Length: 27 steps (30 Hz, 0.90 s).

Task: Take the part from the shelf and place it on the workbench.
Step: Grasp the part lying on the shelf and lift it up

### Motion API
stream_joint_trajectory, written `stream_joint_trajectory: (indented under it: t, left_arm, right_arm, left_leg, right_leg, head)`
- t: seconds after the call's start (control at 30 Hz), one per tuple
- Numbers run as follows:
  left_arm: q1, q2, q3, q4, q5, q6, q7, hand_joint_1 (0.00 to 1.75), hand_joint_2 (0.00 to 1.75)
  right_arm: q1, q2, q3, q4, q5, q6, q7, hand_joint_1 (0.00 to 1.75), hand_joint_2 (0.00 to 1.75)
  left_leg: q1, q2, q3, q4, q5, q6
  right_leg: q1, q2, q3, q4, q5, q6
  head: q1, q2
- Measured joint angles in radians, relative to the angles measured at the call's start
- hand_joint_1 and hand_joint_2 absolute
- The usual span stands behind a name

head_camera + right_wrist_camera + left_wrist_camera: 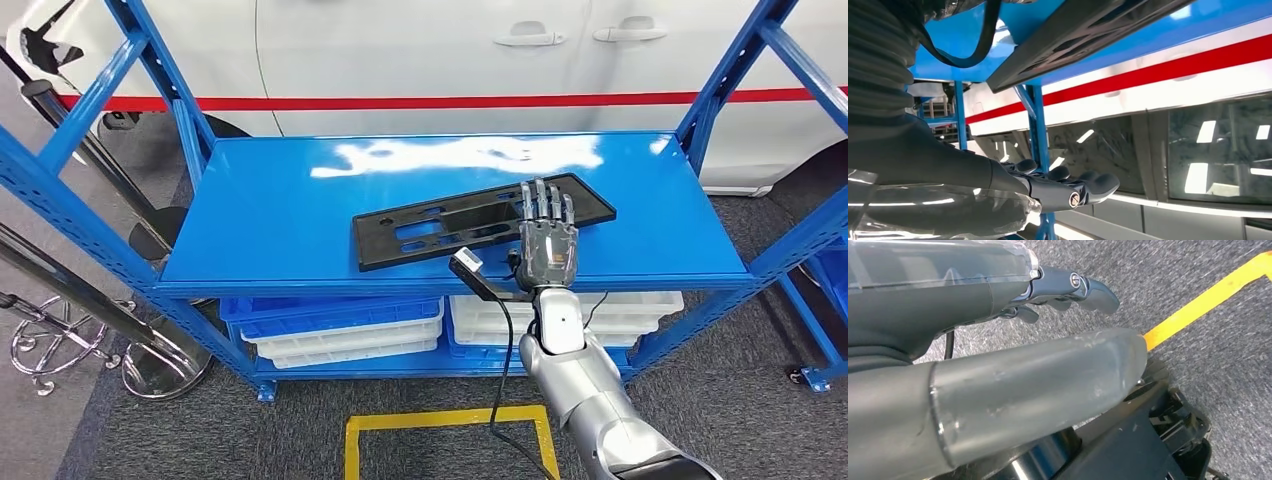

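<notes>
Right robot hand [546,240], fingers spread and empty, hovers over black part [440,225] on blue shelf [270,200]

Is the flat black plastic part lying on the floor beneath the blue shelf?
No, the flat black plastic part lies on the blue shelf.

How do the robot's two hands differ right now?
The right hand is raised over the blue shelf, fingers stretched out above the black part; the left hand hangs low over grey carpet and a yellow floor line. The right hand is next to the part; the left hand has nothing near its fingers. Both hold nothing.
</notes>
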Motion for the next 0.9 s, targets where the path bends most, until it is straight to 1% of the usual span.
stream_joint_trajectory:
  t: [0.03,0.1,0.13,0.17,0.2,0.23,0.27,0.3,0.33,0.37,0.4,0.43,0.47,0.5,0.53,0.6,0.63,0.67,0.7,0.73,0.77,0.8,0.83,0.87,0.9]
  left_arm:
    - [0.000,0.000,0.001,0.000,0.000,0.001,0.000,0.00,0.00]
    - [0.000,0.000,0.003,0.000,0.000,0.002,0.000,0.00,0.00]
    - [0.001,0.000,0.004,0.000,0.000,0.003,0.000,0.00,0.00]
    - [0.003,0.000,0.004,0.000,0.000,0.004,0.000,0.00,0.00]
    - [0.003,0.000,0.004,0.000,0.000,0.005,0.000,0.00,0.00]
    - [0.003,0.000,0.004,-0.001,0.000,0.005,0.000,0.00,0.00]
    - [0.002,0.000,0.005,-0.001,0.000,0.006,0.000,0.00,0.00]
    - [0.001,0.000,0.006,-0.001,-0.001,0.007,0.000,0.00,0.00]
    - [0.000,0.000,0.008,-0.001,-0.001,0.008,0.000,0.00,0.00]
    - [0.000,0.000,0.010,-0.001,-0.002,0.008,0.000,0.00,0.00]
    - [0.000,0.000,0.011,-0.002,-0.002,0.009,0.000,0.00,0.00]
    - [0.001,0.000,0.013,-0.002,-0.002,0.009,0.000,0.00,0.00]
    - [0.001,0.000,0.014,-0.002,-0.003,0.009,0.000,0.00,0.00]
    - [0.001,0.000,0.016,-0.002,-0.003,0.009,0.000,0.00,0.00]
    - [0.001,0.000,0.017,-0.002,-0.003,0.009,-0.001,0.00,0.00]
    - [0.000,0.000,0.020,-0.002,-0.004,0.006,-0.004,0.00,0.00]
    - [0.001,0.000,0.020,-0.002,-0.005,0.004,-0.007,0.00,0.00]
    - [0.001,0.000,0.020,-0.002,-0.006,0.001,-0.011,0.00,0.00]
    - [0.002,0.000,0.020,-0.002,-0.007,-0.001,-0.013,0.00,0.00]
    - [0.002,0.000,0.021,-0.002,-0.008,-0.003,-0.016,0.00,0.00]
    - [0.002,0.000,0.021,-0.002,-0.009,-0.004,-0.017,0.00,0.00]
    - [0.001,0.000,0.021,-0.002,-0.010,-0.004,-0.019,0.00,0.00]
    - [0.001,0.000,0.021,-0.002,-0.010,-0.005,-0.019,0.00,0.00]
    - [0.001,0.000,0.021,-0.002,-0.010,-0.005,-0.019,0.00,0.00]
    - [0.001,0.000,0.021,-0.002,-0.010,-0.005,-0.020,0.00,0.00]
  right_arm:
    - [-0.002,0.000,0.005,0.003,0.000,0.000,0.002,0.00,1.75]
    - [-0.003,0.000,0.013,0.011,0.000,0.000,0.005,0.00,1.75]
    - [-0.002,0.000,0.016,0.015,0.000,0.000,0.006,0.00,1.75]
    - [-0.001,0.000,0.019,0.020,0.000,0.000,0.009,0.00,1.75]
    - [-0.001,0.000,0.023,0.024,0.000,0.000,0.013,0.00,1.75]
    - [-0.002,0.000,0.027,0.027,0.000,0.000,0.017,0.00,1.75]
    - [-0.002,0.000,0.030,0.030,0.000,0.000,0.019,0.00,1.75]
    - [-0.003,0.000,0.033,0.033,0.000,0.000,0.021,0.00,1.75]
    - [-0.003,-0.001,0.035,0.036,0.000,0.000,0.021,0.00,1.75]
    - [-0.003,-0.001,0.036,0.039,0.000,0.000,0.021,0.00,1.75]
    - [-0.003,-0.001,0.037,0.042,0.000,0.000,0.021,0.00,1.75]
    - [-0.003,-0.001,0.038,0.044,0.000,0.000,0.021,0.00,1.75]
    - [-0.003,-0.001,0.038,0.045,0.000,0.000,0.021,0.00,1.75]
    - [-0.004,-0.002,0.038,0.046,0.000,0.000,0.021,0.00,1.75]
    - [-0.006,-0.003,0.038,0.046,0.000,0.000,0.021,0.00,1.75]
    - [-0.005,-0.005,0.038,0.050,0.000,0.000,0.019,0.00,1.75]
    - [-0.003,-0.006,0.038,0.053,0.000,0.000,0.018,0.00,1.75]
    - [-0.002,-0.006,0.038,0.056,0.000,0.000,0.017,0.00,1.75]
    - [-0.001,-0.006,0.038,0.058,0.000,0.000,0.015,0.00,1.75]
    - [-0.001,-0.006,0.038,0.060,0.000,0.000,0.015,0.00,1.75]
    - [-0.003,-0.006,0.038,0.061,0.000,0.000,0.014,0.00,1.75]
    - [-0.006,-0.007,0.038,0.061,0.000,0.000,0.014,0.00,1.75]
    - [-0.008,-0.007,0.038,0.061,0.000,0.000,0.014,0.00,1.75]
    - [-0.009,-0.007,0.038,0.061,0.000,0.000,0.013,0.00,1.75]
    - [-0.009,-0.007,0.038,0.062,0.000,0.000,0.013,0.00,1.75]
  left_leg:
    - [0.001,0.000,-0.022,0.050,-0.028,-0.004]
    - [0.003,0.001,-0.088,0.189,-0.091,-0.011]
    - [0.003,0.001,-0.114,0.241,-0.105,-0.012]
    - [0.003,0.001,-0.126,0.260,-0.101,-0.013]
    - [0.003,0.001,-0.115,0.234,-0.076,-0.011]
    - [0.003,0.001,-0.087,0.172,-0.038,-0.008]
    - [0.002,0.001,-0.053,0.096,-0.005,-0.004]
    - [0.001,0.001,-0.021,0.029,0.020,0.001]
    - [-0.001,0.001,-0.002,-0.013,0.032,0.005]
    - [-0.004,0.000,0.005,-0.030,0.032,0.009]
    - [-0.006,-0.001,0.006,-0.032,0.033,0.012]
    - [-0.003,-0.001,0.006,-0.035,0.035,0.017]
    - [-0.001,-0.001,0.008,-0.040,0.039,0.022]
    - [0.002,0.000,0.010,-0.045,0.042,0.029]
    - [0.004,0.000,0.011,-0.049,0.045,0.034]
    - [0.003,0.001,0.010,-0.049,0.045,0.038]
    - [0.003,0.001,0.010,-0.048,0.045,0.039]
    - [0.002,0.001,0.010,-0.047,0.044,0.039]
    - [0.002,0.000,0.010,-0.046,0.043,0.038]
    - [0.002,-0.001,0.011,-0.044,0.042,0.037]
    - [0.002,-0.002,0.011,-0.042,0.040,0.035]
    - [0.000,-0.002,0.010,-0.039,0.038,0.031]
    - [-0.001,-0.003,0.009,-0.037,0.036,0.027]
    - [-0.002,-0.002,0.008,-0.035,0.035,0.023]
    - [-0.003,-0.002,0.008,-0.036,0.035,0.018]
  right_leg:
    - [-0.002,-0.001,0.002,-0.003,0.002,-0.005]
    - [0.000,-0.002,0.001,-0.002,0.001,-0.009]
    - [0.001,-0.002,0.001,-0.002,0.000,-0.010]
    - [0.001,-0.002,0.001,0.000,0.000,-0.011]
    - [0.001,-0.002,0.002,0.001,-0.002,-0.010]
    - [0.001,-0.001,0.003,0.003,-0.003,-0.009]
    - [0.001,0.000,0.003,0.006,-0.005,-0.007]
    - [0.003,0.000,0.002,0.009,-0.008,-0.003]
    - [0.004,0.001,0.001,0.011,-0.009,0.001]
    - [0.005,0.001,-0.001,0.011,-0.009,0.006]
    - [0.006,0.001,-0.001,0.010,-0.008,0.012]
    - [0.006,0.001,-0.001,0.008,-0.008,0.017]
    - [0.006,0.001,-0.001,0.012,-0.013,0.022]
    - [0.005,0.001,-0.008,0.030,-0.027,0.027]
    - [0.004,0.000,-0.024,0.067,-0.051,0.031]
    - [0.001,0.000,-0.084,0.195,-0.116,0.036]
    - [0.000,0.000,-0.113,0.254,-0.136,0.038]
    - [-0.001,0.000,-0.129,0.285,-0.138,0.040]
    - [-0.001,-0.001,-0.125,0.273,-0.120,0.039]
    - [-0.002,-0.001,-0.102,0.223,-0.086,0.037]
    - [-0.001,-0.001,-0.067,0.150,-0.050,0.033]
    - [0.002,-0.001,-0.035,0.084,-0.025,0.029]
    - [0.004,-0.001,-0.014,0.037,-0.010,0.025]
    - [0.007,0.000,-0.005,0.015,-0.007,0.021]
    - [0.009,0.000,-0.005,0.013,-0.009,0.018]
  head:
    - [0.000,0.000]
    - [0.000,0.000]
    - [0.000,0.000]
    - [0.000,0.000]
    - [0.000,0.000]
    - [0.000,0.000]
    - [0.000,0.000]
    - [0.000,0.000]
    - [0.000,0.000]
    - [0.000,0.000]
    - [0.000,0.000]
    - [0.000,0.000]
    - [0.000,0.000]
    - [0.000,0.000]
    - [0.000,0.000]
    - [0.000,0.000]
    - [0.000,0.000]
    - [0.000,0.000]
    - [0.000,0.000]
    - [0.000,0.000]
    - [0.000,0.000]
    - [0.000,0.000]
    - [0.000,0.000]
    - [0.000,0.000]
    - [0.000,0.000]
